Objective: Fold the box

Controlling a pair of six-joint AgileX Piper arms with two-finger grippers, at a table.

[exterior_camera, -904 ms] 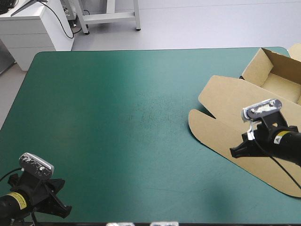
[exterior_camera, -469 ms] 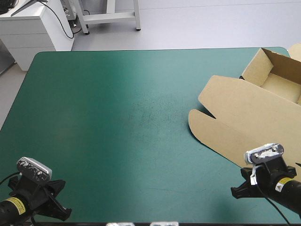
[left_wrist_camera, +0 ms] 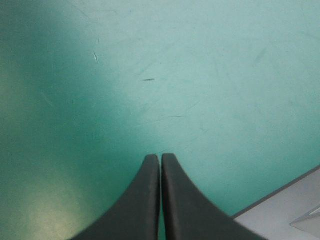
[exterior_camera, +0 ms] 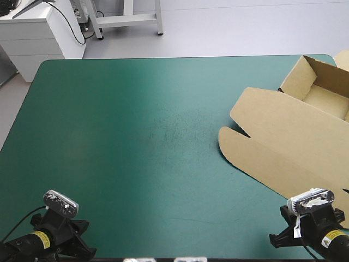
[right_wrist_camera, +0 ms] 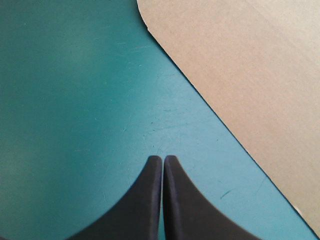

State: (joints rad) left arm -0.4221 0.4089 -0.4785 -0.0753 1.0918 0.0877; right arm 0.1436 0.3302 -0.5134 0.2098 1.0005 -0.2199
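The brown box (exterior_camera: 283, 142) lies at the table's right side. Its lid is flat on the teal-green cover, and its tray (exterior_camera: 322, 90) stands open with raised walls at the far right. My right gripper (exterior_camera: 277, 240) is shut and holds nothing, at the near right corner just off the lid's near edge. In the right wrist view the shut fingertips (right_wrist_camera: 162, 158) rest over bare cover, with the lid (right_wrist_camera: 250, 75) ahead and to one side. My left gripper (exterior_camera: 82, 250) is shut and holds nothing at the near left, far from the box. Its tips (left_wrist_camera: 161, 156) are over bare cover.
The teal-green cover (exterior_camera: 142, 131) stretches bare from the box to the left edge. Both grippers sit close to the table's near edge (left_wrist_camera: 280, 192), which shows beside the left fingers. A scrap of brown board (exterior_camera: 343, 57) pokes in at the far right corner.
My right gripper has drawn back off the lid to the near right corner. The left gripper has shifted a little to the right along the near edge. The box has not moved.
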